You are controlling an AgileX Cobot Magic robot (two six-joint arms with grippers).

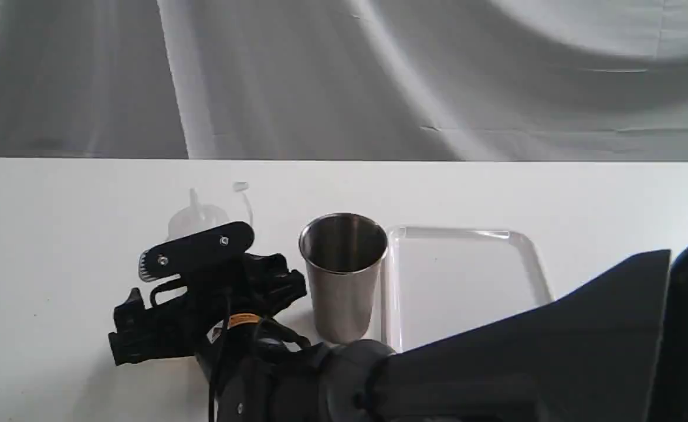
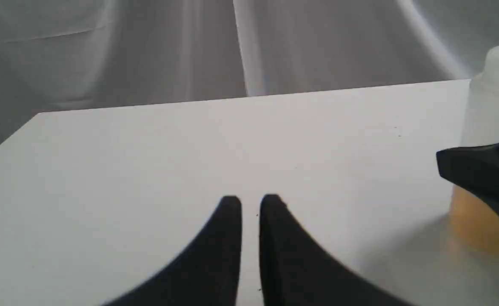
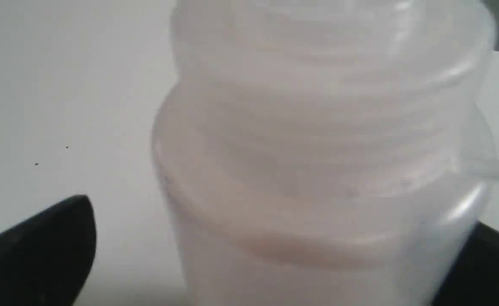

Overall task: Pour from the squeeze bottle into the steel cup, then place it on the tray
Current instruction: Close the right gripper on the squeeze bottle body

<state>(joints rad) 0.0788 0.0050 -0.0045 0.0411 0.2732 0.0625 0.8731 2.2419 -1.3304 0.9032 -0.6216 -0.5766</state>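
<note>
**Squeeze bottle** (image 3: pixel 317 148): a translucent whitish cylinder with a ribbed shoulder, pointed nozzle and tethered cap. Amber liquid sits low inside. It stands upright on the white table (image 1: pixel 56 234), between the fingers (image 3: pixel 45 250) of the right gripper (image 3: pixel 283 216). The jaws are spread wide. One finger is clear of the wall, the other just beside it, contact uncertain. Nothing is gripped.

**Legible markings: none**

No text, brand, number or sign can be read on the squeeze bottle (image 1: pixel 194 221), the steel cup (image 1: pixel 342 281) or the tray (image 1: pixel 455 232). A small orange-yellow sticker (image 1: pixel 243 320) sits on the right arm (image 1: pixel 496 363), but its print is too small to read.
</note>
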